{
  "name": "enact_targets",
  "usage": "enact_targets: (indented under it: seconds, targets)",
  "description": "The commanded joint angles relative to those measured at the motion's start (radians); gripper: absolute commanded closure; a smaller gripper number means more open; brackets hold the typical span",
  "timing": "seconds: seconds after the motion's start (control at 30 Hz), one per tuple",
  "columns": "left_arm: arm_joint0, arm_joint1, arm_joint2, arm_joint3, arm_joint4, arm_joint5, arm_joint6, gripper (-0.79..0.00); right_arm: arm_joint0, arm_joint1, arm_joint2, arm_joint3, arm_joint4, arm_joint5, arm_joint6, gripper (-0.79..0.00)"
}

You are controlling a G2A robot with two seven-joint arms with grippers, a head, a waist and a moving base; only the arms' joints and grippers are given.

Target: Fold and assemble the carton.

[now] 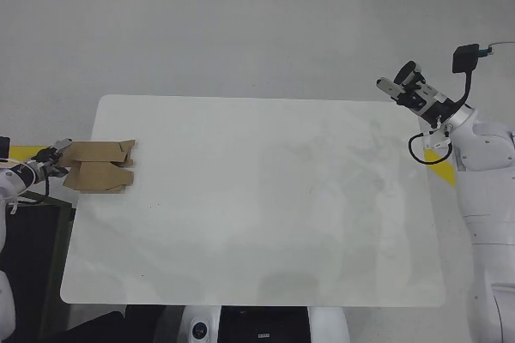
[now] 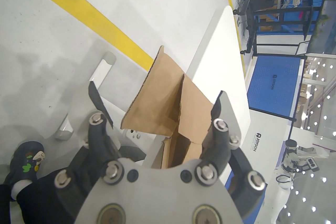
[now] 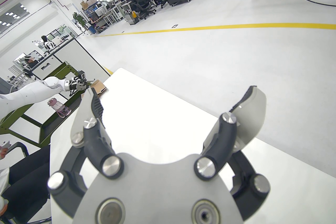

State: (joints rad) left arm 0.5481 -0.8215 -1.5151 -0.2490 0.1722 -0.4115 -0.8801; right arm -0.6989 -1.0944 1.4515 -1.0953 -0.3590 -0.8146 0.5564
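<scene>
A partly opened-out brown cardboard carton (image 1: 101, 165) lies on the left edge of the white table (image 1: 266, 197), partly hanging over the rim. My left gripper (image 1: 58, 157) is at the carton's outer end, off the table's edge. In the left wrist view the carton (image 2: 162, 104) shows raised flaps and an open end between the widely spread fingers of my left gripper (image 2: 156, 93), which is open. My right gripper (image 1: 396, 75) hangs open over the table's far right corner, with nothing in my right gripper (image 3: 170, 92). From there the carton (image 3: 98, 86) is far off.
The table top (image 3: 157, 117) is bare white. Beside its left edge stand a green frame (image 3: 31, 114) with a pink bottle (image 3: 59, 107) and a dark chair (image 1: 34, 257). A yellow floor line (image 2: 78, 9) runs past the table.
</scene>
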Motion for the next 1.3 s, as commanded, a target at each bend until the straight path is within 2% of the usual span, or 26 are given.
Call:
enact_targets:
  seconds: [0.0, 0.03, 0.07, 0.1, 0.5, 0.8, 1.0, 1.27]
  targets:
    - [-0.001, -0.001, -0.003, 0.004, -0.014, 0.002, -0.003, -0.219, 0.0, 0.0, 0.0, 0.0, 0.0, 0.0, 0.0, -0.785]
    - [-0.001, -0.001, -0.003, 0.004, -0.018, 0.002, -0.004, -0.099, 0.0, 0.0, 0.0, 0.0, 0.0, 0.0, 0.0, -0.785]
    - [-0.001, -0.001, -0.004, 0.005, -0.022, 0.003, -0.005, -0.022, 0.0, 0.0, 0.0, 0.0, 0.0, 0.0, 0.0, -0.785]
    - [-0.001, -0.001, -0.005, 0.005, -0.026, 0.003, -0.007, 0.0, 0.0, 0.0, 0.0, 0.0, 0.0, 0.0, 0.0, -0.785]
    - [-0.013, 0.0, -0.033, -0.007, -0.129, -0.02, -0.044, 0.0, 0.0, 0.0, 0.0, 0.0, 0.0, 0.0, 0.0, -0.785]
    - [-0.063, 0.0, -0.051, -0.1, -0.218, -0.063, -0.097, 0.0, 0.0, 0.0, 0.0, 0.0, 0.0, 0.0, 0.0, -0.785]
    - [-0.101, -0.03, -0.014, -0.19, -0.284, -0.085, -0.165, 0.0, 0.0, 0.0, 0.0, 0.0, 0.0, 0.0, 0.0, -0.785]
    - [-0.131, -0.097, 0.114, -0.327, -0.348, -0.106, -0.221, 0.0, 0.0, 0.0, 0.0, 0.0, 0.0, 0.0, 0.0, -0.785]
